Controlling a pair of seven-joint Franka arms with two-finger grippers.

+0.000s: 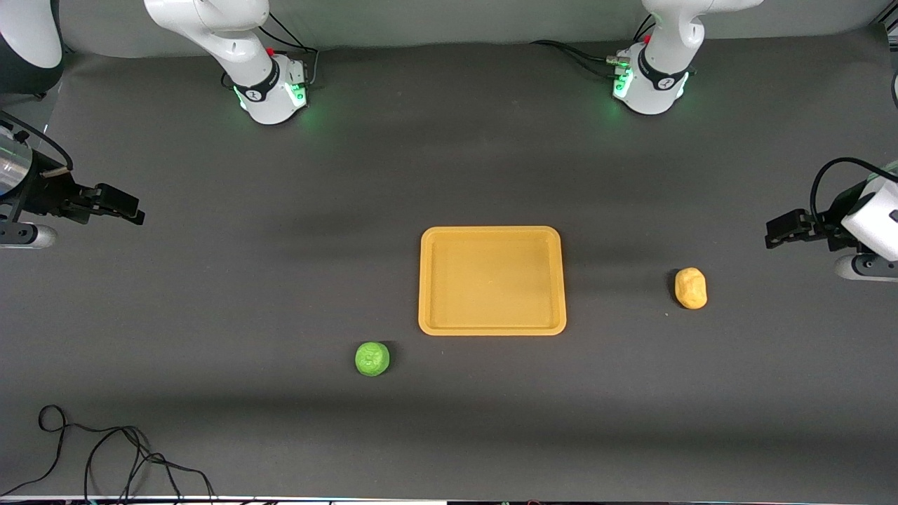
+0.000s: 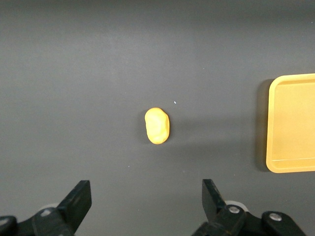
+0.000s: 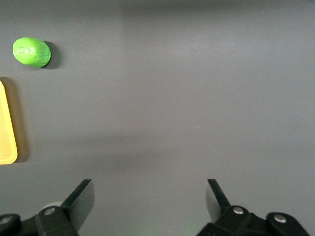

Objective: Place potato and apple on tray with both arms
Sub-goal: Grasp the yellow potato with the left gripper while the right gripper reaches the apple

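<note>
The yellow-orange tray (image 1: 492, 280) lies flat and empty near the table's middle. The yellow-tan potato (image 1: 691, 288) lies on the mat beside the tray, toward the left arm's end; it also shows in the left wrist view (image 2: 157, 126). The green apple (image 1: 372, 358) lies nearer the front camera than the tray, toward the right arm's end, and shows in the right wrist view (image 3: 31, 52). My left gripper (image 1: 780, 233) is open and empty, up over the mat at its end of the table. My right gripper (image 1: 126, 208) is open and empty over its end.
A loose black cable (image 1: 105, 456) lies on the mat at the near edge, toward the right arm's end. The tray's edge shows in the left wrist view (image 2: 293, 123) and the right wrist view (image 3: 6, 132). Dark mat covers the table.
</note>
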